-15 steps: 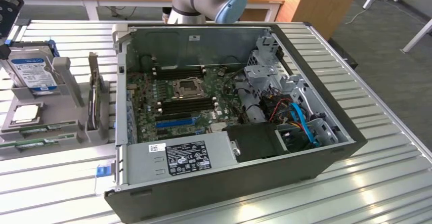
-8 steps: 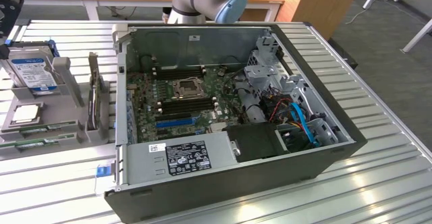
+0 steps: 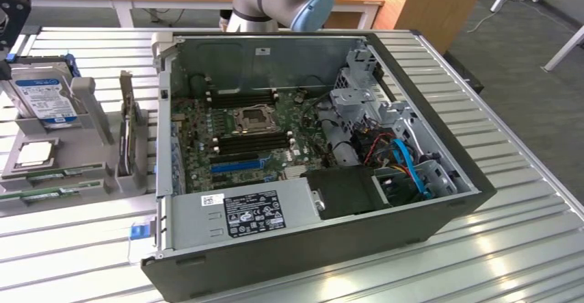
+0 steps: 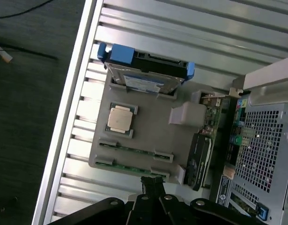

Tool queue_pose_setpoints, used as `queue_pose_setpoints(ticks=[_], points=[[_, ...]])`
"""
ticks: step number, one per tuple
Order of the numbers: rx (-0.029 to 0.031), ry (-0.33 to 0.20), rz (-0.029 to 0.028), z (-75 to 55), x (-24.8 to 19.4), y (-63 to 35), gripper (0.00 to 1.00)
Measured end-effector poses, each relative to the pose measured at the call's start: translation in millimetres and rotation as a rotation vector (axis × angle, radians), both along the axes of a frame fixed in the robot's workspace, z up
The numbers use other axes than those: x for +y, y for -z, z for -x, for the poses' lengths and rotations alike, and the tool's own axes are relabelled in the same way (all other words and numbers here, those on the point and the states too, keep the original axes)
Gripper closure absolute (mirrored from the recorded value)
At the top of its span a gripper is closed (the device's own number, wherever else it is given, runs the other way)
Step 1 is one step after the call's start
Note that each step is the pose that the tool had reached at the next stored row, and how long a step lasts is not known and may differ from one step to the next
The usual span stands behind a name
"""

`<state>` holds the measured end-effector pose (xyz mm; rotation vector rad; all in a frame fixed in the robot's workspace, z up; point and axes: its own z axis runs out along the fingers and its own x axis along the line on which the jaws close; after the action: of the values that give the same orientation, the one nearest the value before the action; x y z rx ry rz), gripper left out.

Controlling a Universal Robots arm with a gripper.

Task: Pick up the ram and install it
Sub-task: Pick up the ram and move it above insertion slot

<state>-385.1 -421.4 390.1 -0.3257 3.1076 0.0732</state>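
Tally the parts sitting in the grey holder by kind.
ram: 2
hard drive: 1
CPU: 1
expansion card: 1
Total: 5

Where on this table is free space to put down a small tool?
Bare slats: the table strip on the exterior view's right of the computer case, and the patch between the grey parts holder and the near table edge. Crowded: the holder, packed with hard drive, processor and ram; also inside the case.
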Motion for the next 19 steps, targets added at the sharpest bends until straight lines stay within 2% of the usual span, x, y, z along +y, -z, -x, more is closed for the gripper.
queue_pose_setpoints(ticks=[19], points=[[0.0,-0.331,0.0,0.0,0.0,1.1,0.9]])
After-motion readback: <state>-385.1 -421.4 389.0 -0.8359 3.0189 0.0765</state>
